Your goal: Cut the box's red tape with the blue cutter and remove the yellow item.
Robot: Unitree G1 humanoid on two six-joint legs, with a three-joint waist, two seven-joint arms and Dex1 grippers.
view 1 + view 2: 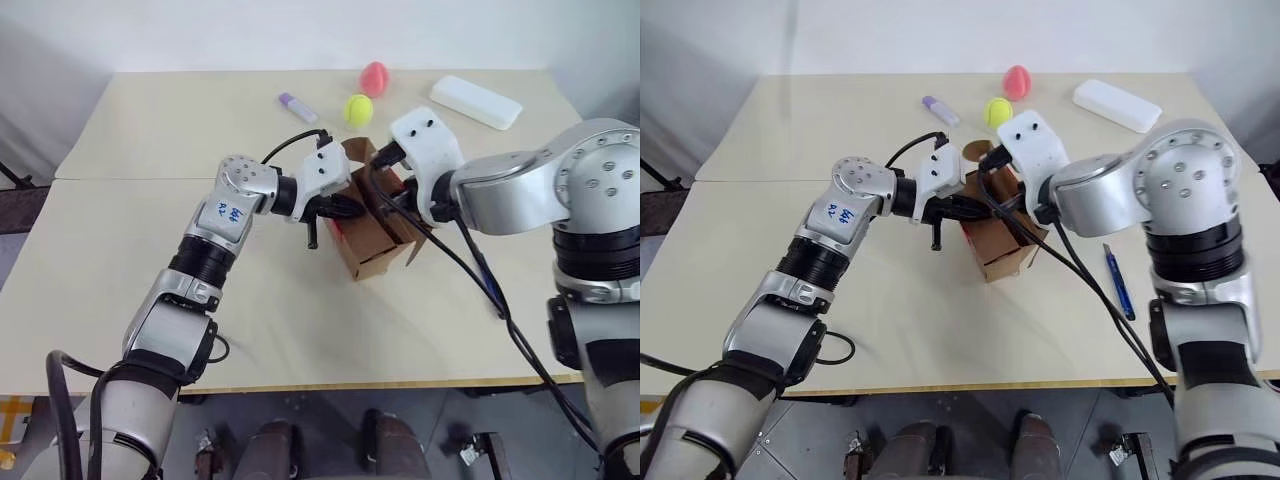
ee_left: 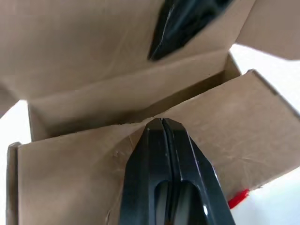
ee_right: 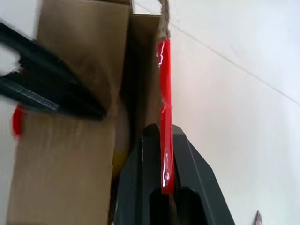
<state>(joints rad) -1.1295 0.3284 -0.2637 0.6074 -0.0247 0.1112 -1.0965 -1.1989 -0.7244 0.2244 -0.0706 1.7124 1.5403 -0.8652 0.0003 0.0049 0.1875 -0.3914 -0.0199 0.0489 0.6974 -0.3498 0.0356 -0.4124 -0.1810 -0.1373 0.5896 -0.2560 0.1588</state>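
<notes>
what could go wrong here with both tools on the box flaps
The left tool is shut empty against a flap and the right tool is shut on a flap of the box, which looks lifted and tilted, so a flap could tear or slip free. The yellow item, barely visible inside, might roll out toward the table.

Arm shells: silver-grey metal, rounded joints, black ribbed bands.
Left forearm: white label, blue handwritten marks.
Wrist housings: white plastic, dark screw holes.
Cables: black, looping.
Fingers: glossy black, tapered.
</notes>
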